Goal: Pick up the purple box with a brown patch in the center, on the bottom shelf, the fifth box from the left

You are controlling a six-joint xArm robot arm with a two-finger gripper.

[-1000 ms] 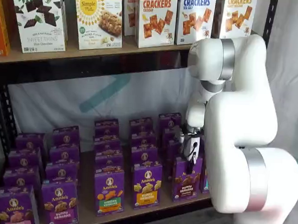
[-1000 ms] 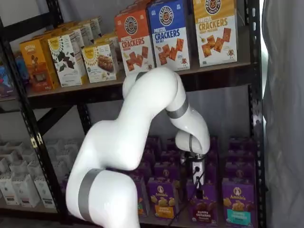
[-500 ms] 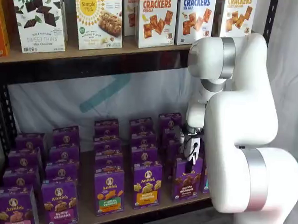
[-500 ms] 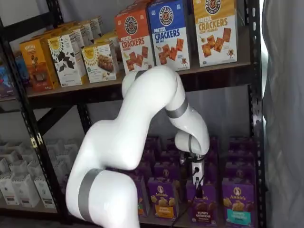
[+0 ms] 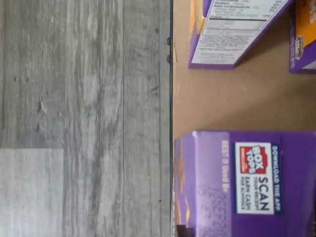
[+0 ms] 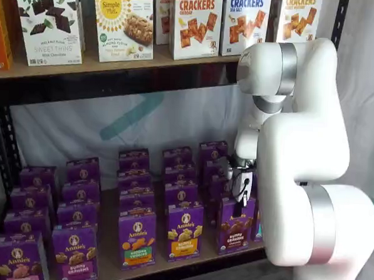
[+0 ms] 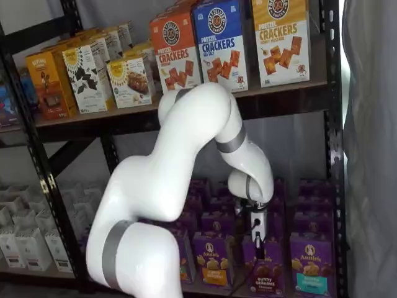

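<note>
Risk of a toppled or shoved carton is judged the main hazard, since the gripper (image 7: 259,248) hangs right at the top of the purple box (image 7: 267,268) at the front edge of the bottom shelf (image 6: 161,267); a descent slightly off centre could land a finger on the lid instead of beside it, and the box could be tipped forward off the board; neighbouring cartons stand just beside it, so one of those could be clipped or pinched as well.

How far the fingers are parted cannot be told; in both shelf views they are seen only as a narrow dark shape with a cable alongside, and no gap or clamped box is plainly shown.

The purple box (image 6: 235,225) is seen in both shelf views as a small upright purple carton at the front of its row, toward the right end of the shelf; dark brown cookies are pictured mid-front, with white lettering below; its upper part is partly hidden by the gripper. In the wrist view a purple box top with a Box Tops label is shown at the shelf's front edge, grey floor beyond.
</note>
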